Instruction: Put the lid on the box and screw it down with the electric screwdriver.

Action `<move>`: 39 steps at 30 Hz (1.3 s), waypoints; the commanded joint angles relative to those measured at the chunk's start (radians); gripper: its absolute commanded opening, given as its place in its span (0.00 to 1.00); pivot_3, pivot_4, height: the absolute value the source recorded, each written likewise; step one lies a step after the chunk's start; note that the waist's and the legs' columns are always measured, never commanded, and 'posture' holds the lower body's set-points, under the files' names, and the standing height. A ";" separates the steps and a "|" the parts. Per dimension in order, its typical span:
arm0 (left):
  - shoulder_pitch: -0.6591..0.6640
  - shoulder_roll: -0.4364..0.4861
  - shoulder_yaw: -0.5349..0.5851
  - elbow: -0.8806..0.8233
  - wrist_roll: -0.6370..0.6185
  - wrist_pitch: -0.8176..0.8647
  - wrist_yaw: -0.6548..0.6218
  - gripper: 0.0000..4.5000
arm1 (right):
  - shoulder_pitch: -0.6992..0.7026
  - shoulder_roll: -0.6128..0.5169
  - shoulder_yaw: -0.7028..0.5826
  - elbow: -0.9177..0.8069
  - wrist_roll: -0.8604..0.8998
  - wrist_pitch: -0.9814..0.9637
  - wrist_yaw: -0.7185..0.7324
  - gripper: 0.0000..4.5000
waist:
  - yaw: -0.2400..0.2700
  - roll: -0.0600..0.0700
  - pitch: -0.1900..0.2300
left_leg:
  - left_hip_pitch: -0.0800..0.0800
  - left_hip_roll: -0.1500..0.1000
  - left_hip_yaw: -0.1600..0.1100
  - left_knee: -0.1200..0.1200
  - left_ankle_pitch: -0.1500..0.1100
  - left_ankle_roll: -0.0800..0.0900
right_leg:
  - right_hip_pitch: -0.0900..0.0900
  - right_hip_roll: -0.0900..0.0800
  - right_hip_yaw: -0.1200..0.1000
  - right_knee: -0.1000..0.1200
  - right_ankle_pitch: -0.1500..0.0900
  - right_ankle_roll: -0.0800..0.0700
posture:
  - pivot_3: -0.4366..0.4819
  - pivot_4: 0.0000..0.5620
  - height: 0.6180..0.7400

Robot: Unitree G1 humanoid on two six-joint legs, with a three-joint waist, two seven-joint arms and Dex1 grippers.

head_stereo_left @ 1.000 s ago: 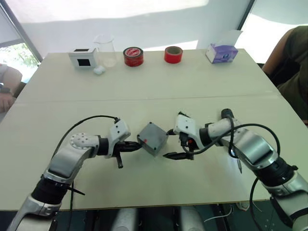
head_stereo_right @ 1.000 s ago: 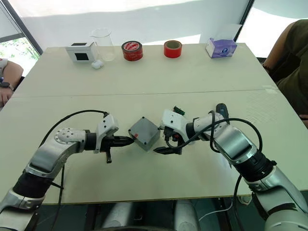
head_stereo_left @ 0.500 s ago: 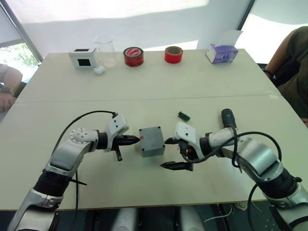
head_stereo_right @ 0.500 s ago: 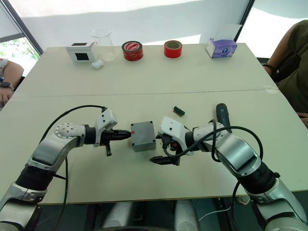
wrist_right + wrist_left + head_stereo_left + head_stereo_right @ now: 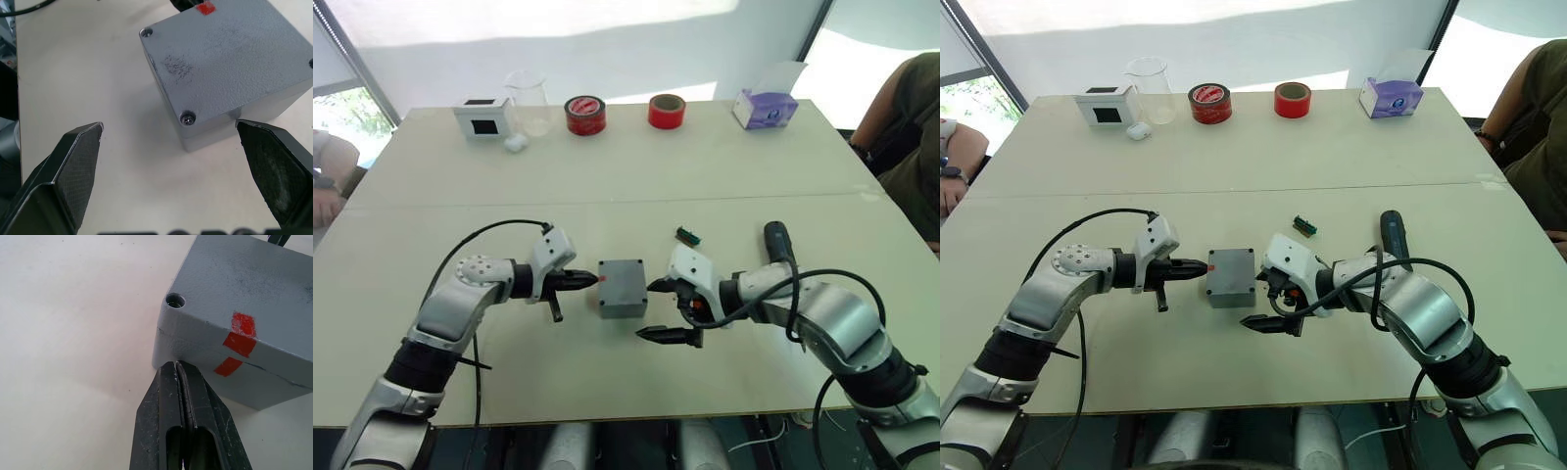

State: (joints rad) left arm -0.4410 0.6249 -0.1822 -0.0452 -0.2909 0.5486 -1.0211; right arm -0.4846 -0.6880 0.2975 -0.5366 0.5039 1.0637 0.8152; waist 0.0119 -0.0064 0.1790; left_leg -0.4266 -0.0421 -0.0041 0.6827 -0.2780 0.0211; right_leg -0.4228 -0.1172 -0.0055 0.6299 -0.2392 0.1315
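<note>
The grey box (image 5: 623,288) stands square on the table between my two grippers. The lid (image 5: 225,54) sits on top of it; a seam and red marks (image 5: 239,343) run along the side. One lid corner holds a screw (image 5: 188,117), and another corner hole (image 5: 175,300) looks empty. My left gripper (image 5: 592,281) is shut, its tip at the box's left side (image 5: 266,389). My right gripper (image 5: 656,310) is open just right of the box, holding nothing. The black electric screwdriver (image 5: 775,240) lies behind my right forearm, partly hidden.
A small green part (image 5: 687,235) lies behind the right gripper. Along the far edge stand a white box with a black window (image 5: 481,117), a glass beaker (image 5: 529,98), two red tape rolls (image 5: 584,115) (image 5: 666,111) and a purple tissue box (image 5: 766,106). People sit at both sides.
The box has turned from a diamond angle to square. My right gripper has drawn back toward the near edge, uncovering the green part. My left gripper stays shut at the box's left side.
</note>
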 commanded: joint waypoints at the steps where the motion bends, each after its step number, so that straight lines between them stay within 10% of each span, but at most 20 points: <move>1: -0.037 -0.002 -0.007 0.016 0.014 -0.047 -0.021 0.00 | 0.005 0.003 -0.057 -0.054 0.036 0.015 -0.020 0.99 | 0.000 0.000 0.000 | 0.000 0.000 0.000 0.000 0.000 0.000 | 0.000 0.000 0.000 0.000 0.000 0.000 | 0.48 0.27 1.00; 15: -0.047 0.186 0.208 -0.212 -0.297 0.232 -0.173 0.00 | 0.213 -0.026 -0.419 0.050 0.002 -0.085 -0.182 0.99 | 0.000 -0.001 0.000 | 0.000 0.000 0.000 0.000 0.000 0.000 | 0.000 0.000 0.000 0.000 0.000 0.000 | 0.48 0.27 1.00; 25: -0.064 0.192 0.165 -0.258 -0.311 0.243 -0.151 0.00 | 0.228 0.038 -0.355 0.157 -0.075 -0.218 -0.228 0.28 | -0.003 0.001 0.000 | 0.001 0.001 0.001 0.000 0.000 0.000 | 0.001 0.001 0.001 0.000 0.000 0.000 | 0.48 0.27 1.00; 39: -0.069 0.180 0.148 -0.251 -0.305 0.233 -0.130 0.00 | 0.202 0.072 -0.314 0.216 -0.111 -0.255 -0.232 0.28 | -0.002 0.001 0.000 | 0.001 0.001 0.001 0.000 0.000 0.000 | 0.001 0.001 0.000 0.000 0.000 0.000 | 0.48 0.27 1.00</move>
State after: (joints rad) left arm -0.4901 0.8030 -0.0345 -0.2834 -0.5926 0.7972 -1.1524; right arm -0.2631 -0.6149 -0.0062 -0.3086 0.3958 0.8277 0.5852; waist 0.0098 -0.0057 0.1785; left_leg -0.4257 -0.0414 -0.0033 0.6827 -0.2780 0.0211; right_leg -0.4218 -0.1161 -0.0050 0.6302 -0.2393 0.1315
